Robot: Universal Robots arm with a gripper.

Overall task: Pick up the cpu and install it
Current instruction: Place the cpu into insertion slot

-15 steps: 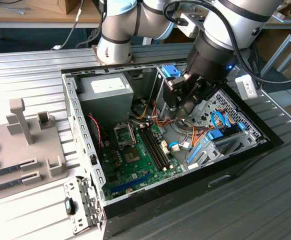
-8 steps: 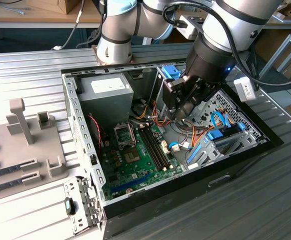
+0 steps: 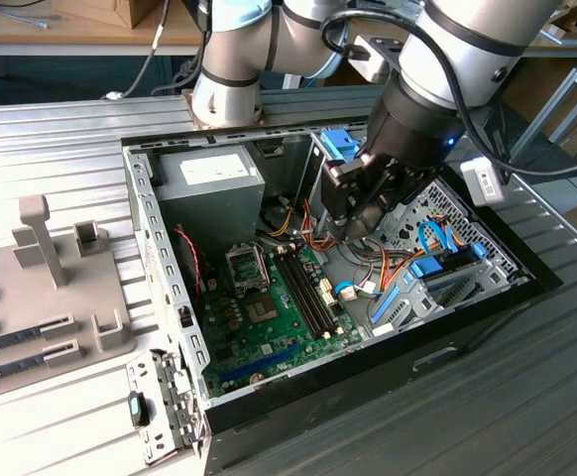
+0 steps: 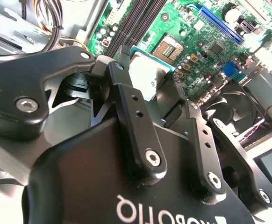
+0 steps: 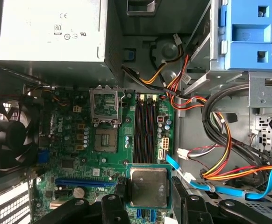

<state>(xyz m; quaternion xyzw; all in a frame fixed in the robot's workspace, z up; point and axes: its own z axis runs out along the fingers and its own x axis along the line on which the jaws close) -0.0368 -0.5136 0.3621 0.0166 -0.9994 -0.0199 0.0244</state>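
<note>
First wrist view | cpu (image 5: 148, 187) held between fingers (image 5: 178, 193) | above motherboard (image 5: 80, 154)

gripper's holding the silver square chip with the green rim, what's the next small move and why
Probably carry it across the board toward the open socket, keeping height. In the first wrist view the gripper is shut on the silver-grey square cpu, which hangs by the black memory slots, while that socket on the green motherboard, metal frame raised, sits apart from it, not underneath.
</note>
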